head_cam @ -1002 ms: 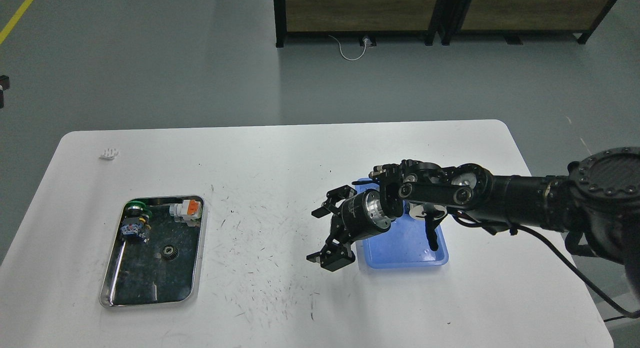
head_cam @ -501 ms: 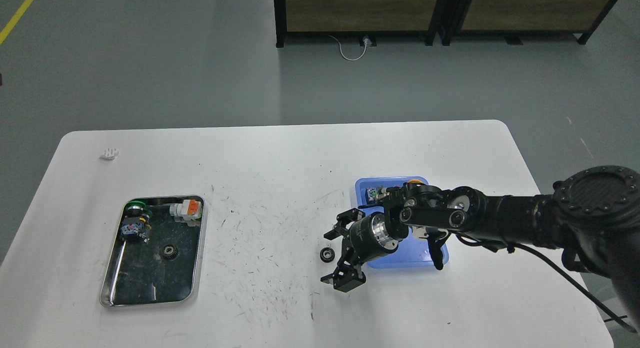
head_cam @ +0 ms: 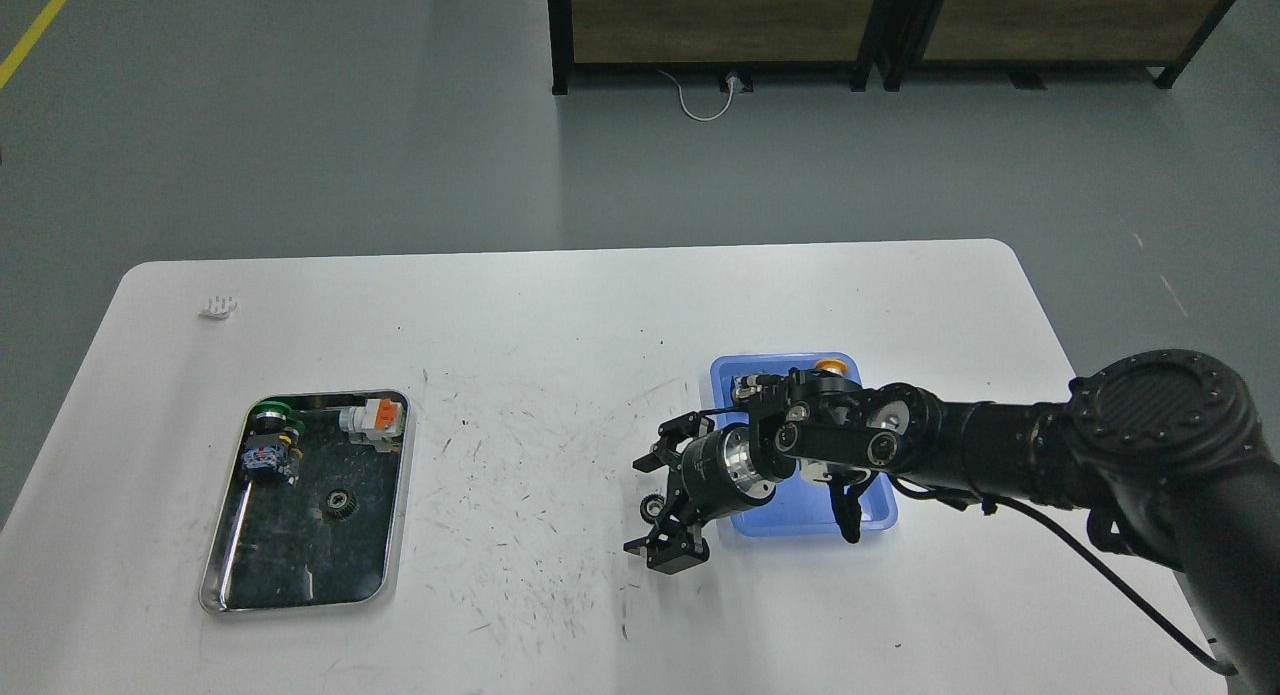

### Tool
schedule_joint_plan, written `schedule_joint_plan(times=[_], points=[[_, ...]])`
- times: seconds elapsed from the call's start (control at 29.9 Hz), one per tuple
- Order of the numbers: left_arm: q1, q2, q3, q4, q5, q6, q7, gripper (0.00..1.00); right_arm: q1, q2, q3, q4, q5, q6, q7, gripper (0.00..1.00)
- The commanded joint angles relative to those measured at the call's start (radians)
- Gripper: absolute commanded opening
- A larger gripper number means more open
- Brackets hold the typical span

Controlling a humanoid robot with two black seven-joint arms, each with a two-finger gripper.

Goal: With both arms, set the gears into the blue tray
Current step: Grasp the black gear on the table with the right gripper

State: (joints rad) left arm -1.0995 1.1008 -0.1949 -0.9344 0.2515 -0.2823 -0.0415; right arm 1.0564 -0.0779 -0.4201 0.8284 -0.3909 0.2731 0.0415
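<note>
Just left of the blue tray (head_cam: 800, 510), a table-lying gear (head_cam: 653, 506) is being straddled by the lowered right gripper (head_cam: 668, 503), jaws spread.

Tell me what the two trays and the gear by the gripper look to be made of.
Blue tray: likely plastic; uniform matte blue, soft rounded corners.
Metal tray: probably polished steel or aluminium; its rim is mirror-bright, and its bottom looks dark.
Gear: black toothed wheel on the table, apparently metal or hard plastic; too small to say which.
</note>
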Motion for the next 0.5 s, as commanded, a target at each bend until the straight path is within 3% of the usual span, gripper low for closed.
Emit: schedule_joint_plan(times=[0.0,0.27,0.47], points=[[-0.002,0.005,0.000,0.000,0.000,0.000,0.002,0.98,-0.004,0.010,0.000,-0.017,-0.002,0.000,0.000,0.94],[-0.003,0.007,-0.006,0.000,0.000,0.000,0.002,0.98,-0.007,0.006,-0.002,-0.018,-0.002,0.000,0.001,0.93],[-0.003,0.010,-0.009,0.000,0.000,0.000,0.002,0.98,-0.016,0.000,-0.002,-0.020,-0.003,-0.002,0.001,0.87]])
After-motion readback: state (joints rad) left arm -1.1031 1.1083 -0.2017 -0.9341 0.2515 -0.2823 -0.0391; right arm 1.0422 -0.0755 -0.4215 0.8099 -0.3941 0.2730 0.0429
